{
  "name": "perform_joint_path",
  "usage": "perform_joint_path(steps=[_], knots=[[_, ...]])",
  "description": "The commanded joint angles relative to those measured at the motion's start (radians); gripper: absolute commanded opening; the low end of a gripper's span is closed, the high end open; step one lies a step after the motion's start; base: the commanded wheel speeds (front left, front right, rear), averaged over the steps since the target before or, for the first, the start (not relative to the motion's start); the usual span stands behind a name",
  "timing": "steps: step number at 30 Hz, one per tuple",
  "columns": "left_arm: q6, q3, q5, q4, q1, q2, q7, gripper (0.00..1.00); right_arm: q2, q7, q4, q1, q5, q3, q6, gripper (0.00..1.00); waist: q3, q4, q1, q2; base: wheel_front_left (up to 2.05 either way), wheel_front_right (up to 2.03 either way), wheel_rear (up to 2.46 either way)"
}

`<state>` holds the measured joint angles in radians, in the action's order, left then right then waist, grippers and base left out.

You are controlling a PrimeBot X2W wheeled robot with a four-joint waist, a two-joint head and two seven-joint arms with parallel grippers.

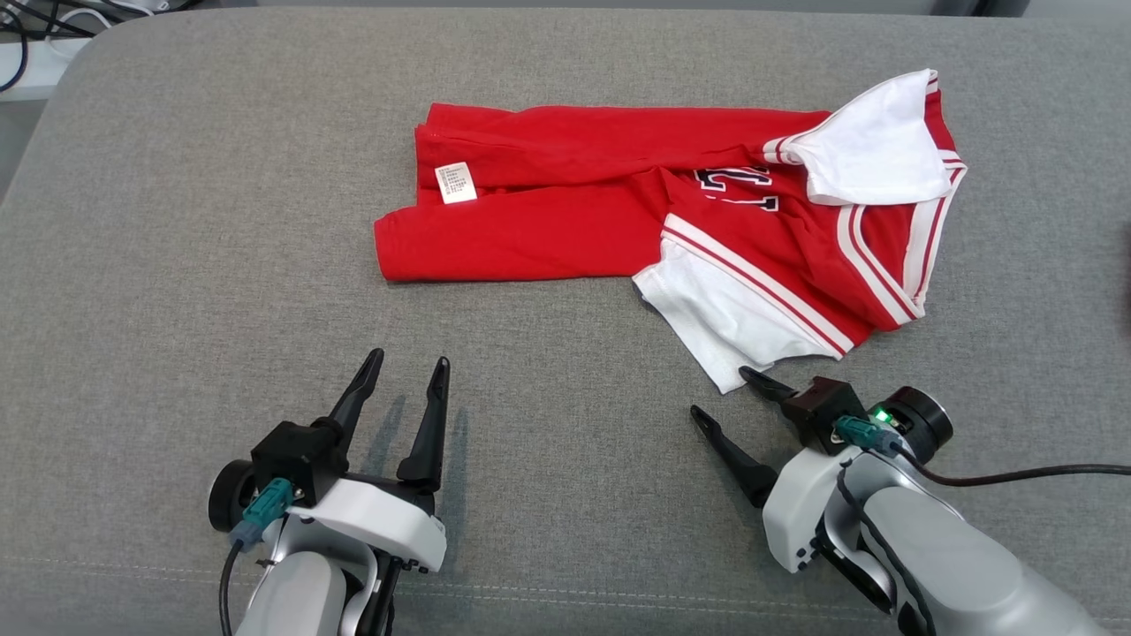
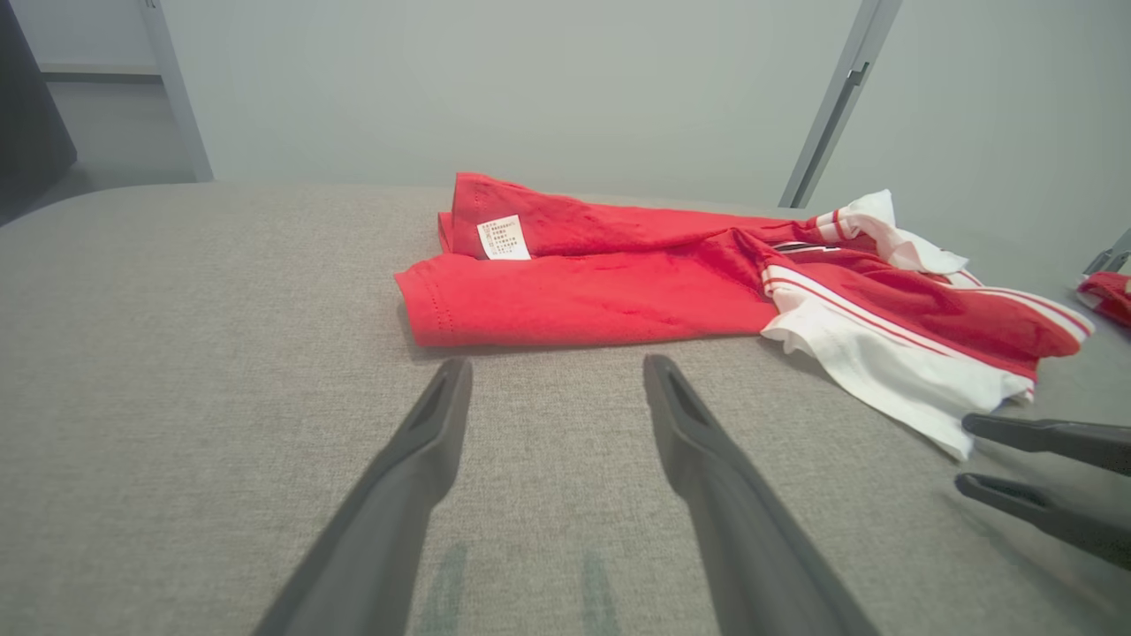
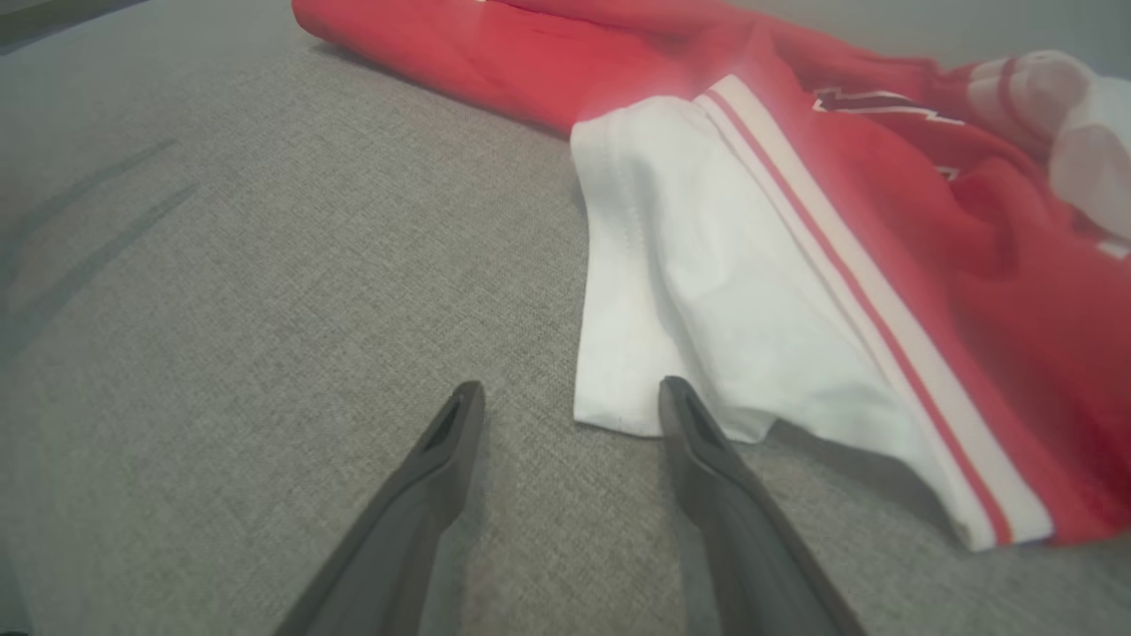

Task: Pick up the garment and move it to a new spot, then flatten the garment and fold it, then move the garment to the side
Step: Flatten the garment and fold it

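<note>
The garment [image 1: 618, 203] is a red shirt with white, red-striped sleeves, lying crumpled across the far middle of the grey surface; a white care label [image 1: 457, 183] shows near its left end. It also appears in the left wrist view [image 2: 618, 283] and the right wrist view [image 3: 795, 221]. My left gripper [image 1: 408, 364] [image 2: 557, 371] stands open with nothing between its fingers, a short way in front of the shirt's red hem. My right gripper [image 1: 720, 393] [image 3: 570, 397] is open at the white sleeve's corner [image 3: 636, 389], one fingertip right at its edge.
The grey cushioned surface [image 1: 177, 265] spreads wide to the left and front of the garment. Cables lie on the floor beyond its far left corner [image 1: 35, 35]. A pale wall and a grey post [image 2: 839, 97] stand behind it.
</note>
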<state>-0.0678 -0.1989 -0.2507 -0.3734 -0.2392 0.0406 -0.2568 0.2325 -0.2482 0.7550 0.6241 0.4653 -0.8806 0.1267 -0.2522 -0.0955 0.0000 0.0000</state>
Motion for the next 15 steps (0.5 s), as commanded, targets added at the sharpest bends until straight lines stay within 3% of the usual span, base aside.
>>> perform_joint_path(steps=[1, 10, 15], knots=[[0.009, 0.028, -0.013, 0.022, -0.019, 0.010, -0.005, 1.00, 0.003, -0.013, -0.016, -0.025, -0.013, -0.013, 0.004, 1.00, -0.001, 0.000, 0.0000, 0.0000, 0.00, 0.00, 0.00], [0.002, 0.046, 0.021, 0.014, -0.051, 0.010, -0.005, 1.00, 0.003, -0.014, -0.062, -0.029, -0.012, 0.045, 0.004, 1.00, -0.003, 0.010, 0.0000, 0.0000, 0.00, 0.00, 0.00], [-0.014, 0.082, 0.068, -0.034, -0.112, 0.040, -0.005, 1.00, 0.000, -0.014, -0.087, -0.037, -0.026, 0.093, 0.004, 1.00, -0.008, 0.045, 0.0000, 0.0000, 0.00, 0.00, 0.00]])
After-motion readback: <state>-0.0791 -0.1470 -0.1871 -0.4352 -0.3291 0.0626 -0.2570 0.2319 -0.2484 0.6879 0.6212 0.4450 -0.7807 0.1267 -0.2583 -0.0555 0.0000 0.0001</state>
